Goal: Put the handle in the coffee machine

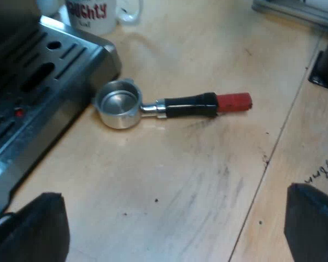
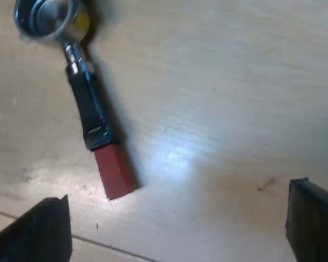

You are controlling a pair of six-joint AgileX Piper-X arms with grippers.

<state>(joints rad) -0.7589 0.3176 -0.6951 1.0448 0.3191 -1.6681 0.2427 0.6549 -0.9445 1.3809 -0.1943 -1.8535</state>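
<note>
- Metal holder (image 1: 153, 106): loose, lying flat on the wooden table (image 1: 197, 185), not locked into the machine. The same holder (image 2: 82, 93) lies under the right wrist camera.
- Basket (image 1: 118, 102): round, bright metal, open side up, nothing visible inside. It sits just beside the corner of the espresso machine's base; whether the two touch cannot be told.
- Dark handle (image 1: 188, 105): black, pointing away from the machine and resting on the wood along its length.
- Red end (image 1: 233, 102): a short block closing off the handle, the part of the holder farthest from the machine. Seen from the right wrist, the red end (image 2: 113, 172) is the part nearest that gripper's fingers.
- Espresso machine (image 1: 38, 82): silver base with a slotted drip tray; a small red light shows on its surface.
- Mug (image 1: 93, 12): white, red lettering, standing behind the machine's corner.
- Left gripper (image 1: 175, 224): black fingers (image 1: 35, 229) spread wide, nothing between them, above bare table and well apart from the holder.
- Right gripper (image 2: 175, 226): fingers (image 2: 38, 232) spread wide, empty, hovering over the table near the red end without touching it.
</note>
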